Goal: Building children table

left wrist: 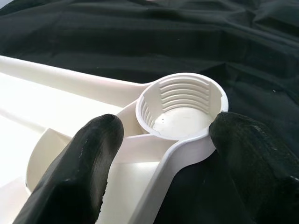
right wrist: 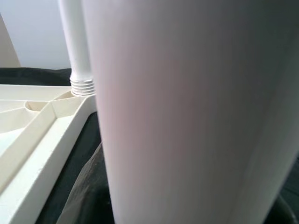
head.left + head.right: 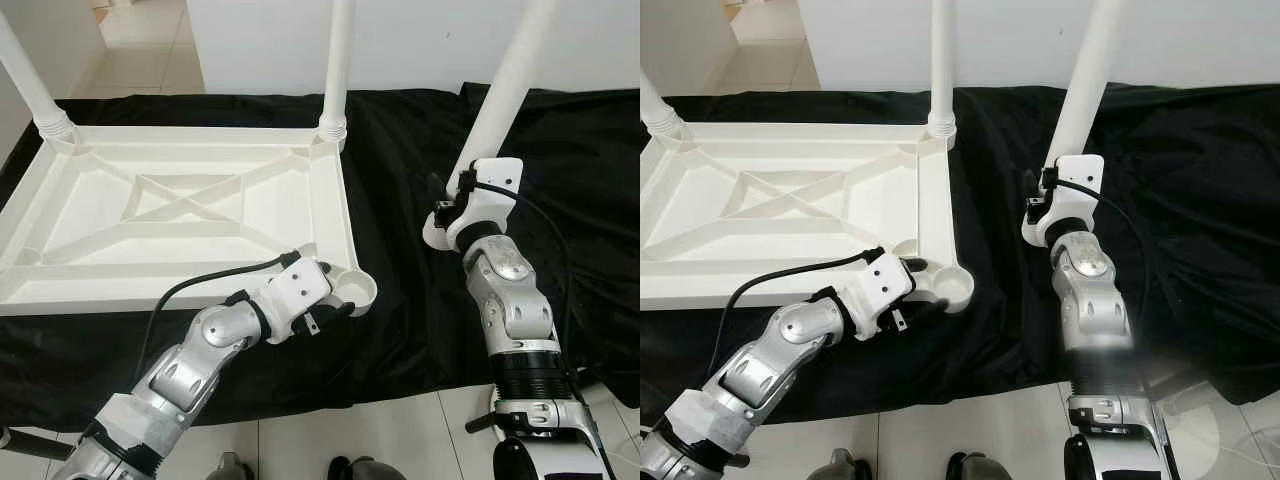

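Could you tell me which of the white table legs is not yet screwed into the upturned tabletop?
The leg held at the right end effector, over the black cloth; the other two legs stand in corner sockets.

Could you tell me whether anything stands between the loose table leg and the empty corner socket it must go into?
Nothing visible does: only black cloth lies between the leg at the right gripper and the socket, which the left gripper straddles.

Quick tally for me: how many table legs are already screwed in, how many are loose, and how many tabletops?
Legs standing in tabletop sockets: 2
Loose leg at the right end effector: 1
Tabletops, upside down: 1
Total: 4 parts
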You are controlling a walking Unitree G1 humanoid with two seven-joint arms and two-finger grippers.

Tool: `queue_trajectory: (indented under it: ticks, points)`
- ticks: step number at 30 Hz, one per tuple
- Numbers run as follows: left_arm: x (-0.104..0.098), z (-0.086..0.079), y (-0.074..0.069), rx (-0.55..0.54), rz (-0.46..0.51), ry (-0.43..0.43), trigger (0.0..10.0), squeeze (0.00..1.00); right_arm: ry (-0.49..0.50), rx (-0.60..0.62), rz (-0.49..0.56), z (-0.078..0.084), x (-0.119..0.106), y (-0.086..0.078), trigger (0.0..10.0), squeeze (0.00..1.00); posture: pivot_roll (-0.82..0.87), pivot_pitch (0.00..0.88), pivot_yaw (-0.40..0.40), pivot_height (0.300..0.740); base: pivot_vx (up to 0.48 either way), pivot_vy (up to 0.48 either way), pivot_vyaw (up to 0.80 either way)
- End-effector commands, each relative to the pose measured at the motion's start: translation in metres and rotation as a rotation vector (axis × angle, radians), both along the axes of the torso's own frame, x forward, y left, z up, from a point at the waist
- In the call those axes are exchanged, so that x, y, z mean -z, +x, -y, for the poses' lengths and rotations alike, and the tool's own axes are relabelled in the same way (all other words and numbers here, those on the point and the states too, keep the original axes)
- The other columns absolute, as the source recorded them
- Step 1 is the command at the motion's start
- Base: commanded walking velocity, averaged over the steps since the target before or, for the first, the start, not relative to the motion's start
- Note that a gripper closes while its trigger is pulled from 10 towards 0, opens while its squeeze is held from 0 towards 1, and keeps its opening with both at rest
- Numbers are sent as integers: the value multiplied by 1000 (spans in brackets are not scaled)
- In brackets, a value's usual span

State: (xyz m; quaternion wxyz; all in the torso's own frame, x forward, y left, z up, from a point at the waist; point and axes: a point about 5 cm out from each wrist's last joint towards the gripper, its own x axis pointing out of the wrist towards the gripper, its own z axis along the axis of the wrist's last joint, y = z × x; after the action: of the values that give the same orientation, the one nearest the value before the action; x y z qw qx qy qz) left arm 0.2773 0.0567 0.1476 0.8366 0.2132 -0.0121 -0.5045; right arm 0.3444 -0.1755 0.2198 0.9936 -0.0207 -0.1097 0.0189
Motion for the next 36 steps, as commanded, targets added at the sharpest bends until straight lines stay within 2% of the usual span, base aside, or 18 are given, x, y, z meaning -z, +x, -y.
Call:
queue_trajectory:
  ticks: [1, 5, 8, 14, 19, 22, 24, 28, 31, 33, 36]
  points:
    - [19, 6, -4, 12, -75, 64, 10000, 0, -9, -1, 31, -2, -7, 1, 10000, 0, -43, 118, -28, 740, 0, 0, 0]
    - [19, 14, -6, 33, -69, 66, 10000, 0, -9, -2, 32, -2, -7, 1, 10000, 0, -48, 114, -27, 740, 0, 0, 0]
    - [21, 28, -9, 76, -91, 85, 10000, 0, -10, -3, 36, -2, -8, 1, 10000, 0, -56, 109, -21, 740, 0, 0, 0]
    - [17, 38, -11, 102, -78, 84, 10000, 0, -9, 0, 37, -2, -7, 0, 10000, 0, -58, 109, -16, 740, 0, 0, 0]
    - [12, 65, -14, 135, -90, 58, 10000, 0, 5, -10, 39, -5, -6, -2, 10000, 0, -67, 111, -8, 740, 0, 0, 0]
    - [11, 71, -15, 140, -74, 55, 10000, 0, 7, -17, 40, -6, -5, -3, 10000, 0, -68, 110, -4, 740, 0, 0, 0]
    - [3, 84, -16, 133, -75, 9, 10000, 0, 11, -41, 49, -10, -4, -6, 10000, 0, -73, 108, 0, 740, 0, 0, 0]
    - [-2, 89, -15, 106, -53, -18, 10000, 0, 17, -70, 71, -14, -4, -11, 10000, 0, -77, 107, 0, 740, 0, 0, 0]
    - [-8, 83, -12, 75, -49, -52, 10000, 0, 14, -99, 77, -18, 0, -18, 10000, 0, -74, 107, -2, 740, 0, 0, 0]
    - [-17, 77, -9, 50, -45, -97, 10000, 0, -23, -115, 103, -22, 1, -23, 10000, 0, -70, 108, -5, 740, 0, 0, 0]
    - [-28, 69, -5, 18, -46, -148, 10000, 0, 16, -162, 101, -28, 5, -29, 10000, 0, -61, 109, -11, 740, 0, 0, 0]
